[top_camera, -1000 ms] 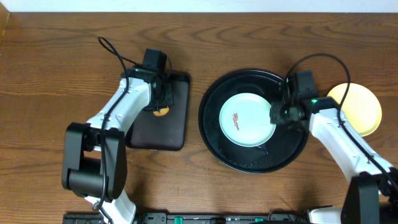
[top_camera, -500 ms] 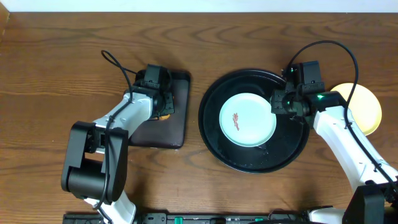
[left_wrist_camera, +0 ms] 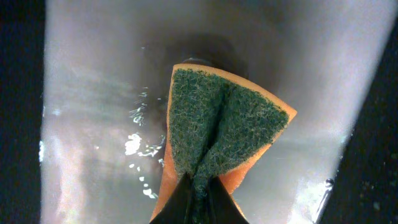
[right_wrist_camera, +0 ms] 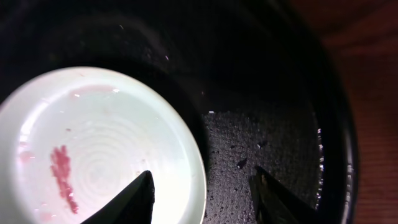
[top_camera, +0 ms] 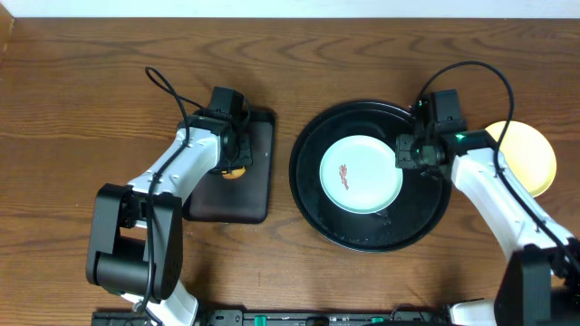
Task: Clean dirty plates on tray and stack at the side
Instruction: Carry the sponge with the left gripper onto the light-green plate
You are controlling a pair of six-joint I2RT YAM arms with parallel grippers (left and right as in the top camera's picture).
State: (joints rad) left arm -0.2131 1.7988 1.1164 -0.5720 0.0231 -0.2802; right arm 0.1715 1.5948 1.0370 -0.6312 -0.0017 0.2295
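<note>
Here, left gripper (left_wrist_camera: 199, 190): clenched on a folded sponge (left_wrist_camera: 224, 130), above the rectangular tray (top_camera: 231, 195).
Smeared plate (right_wrist_camera: 93, 143): lying inside the round tray (top_camera: 362, 239).
Right gripper (right_wrist_camera: 202, 180): fingers spread, one either side of that plate's edge.
Yellow plate (top_camera: 530, 156): on the table, beside the round tray.

**Robot test bench laid out as a dish-cleaning station.** Two arms, the left arm (top_camera: 172, 163) and the right arm (top_camera: 498, 195), are rising from a black mounting rail (top_camera: 299, 319) at the near edge of a wood-grain table (top_camera: 72, 91), with black cables (top_camera: 168, 81) looping above them. Kitchen props are lying on the wood: a round black tray (top_camera: 426, 213) bearing a smeared plate (top_camera: 361, 174), a rectangular tray (top_camera: 231, 195) carrying a green-and-orange sponge (left_wrist_camera: 217, 134), and a yellow plate (top_camera: 530, 154) sitting just beside the round tray.
</note>
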